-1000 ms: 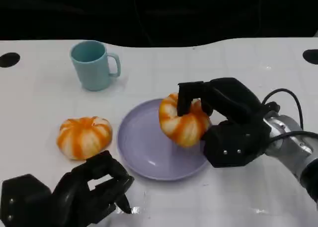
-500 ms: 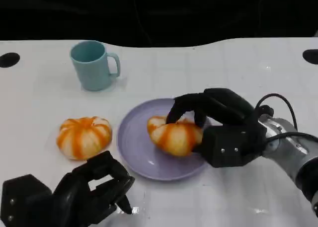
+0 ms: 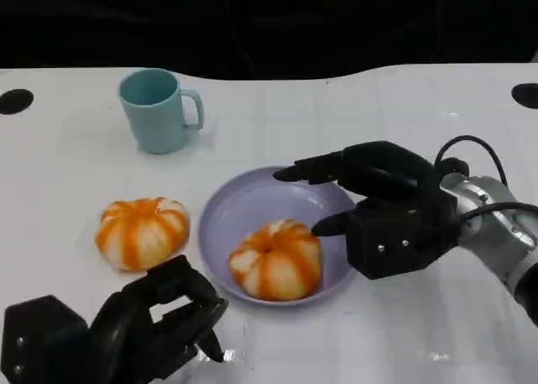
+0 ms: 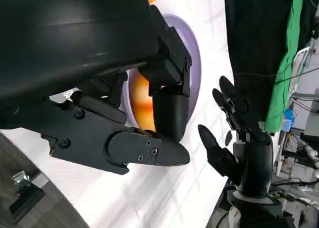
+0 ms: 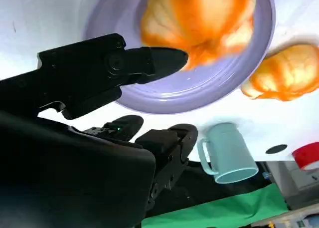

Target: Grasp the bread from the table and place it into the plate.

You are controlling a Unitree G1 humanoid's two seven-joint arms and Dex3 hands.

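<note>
Head view: bread (image 3: 276, 261) lies in the plate (image 3: 252, 203), just beside the right hand (image 3: 382, 207), whose fingers are spread, empty. Release step; next, withdraw clear.

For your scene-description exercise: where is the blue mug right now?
In the head view the blue mug stands upright at the table's far left, beyond the bread lying on the table and up-left of the plate.

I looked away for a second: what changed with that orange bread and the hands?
The right hand lowered the bread into the plate and let go; its fingers now spread above it. The left hand, second bread and mug stayed put.
</note>
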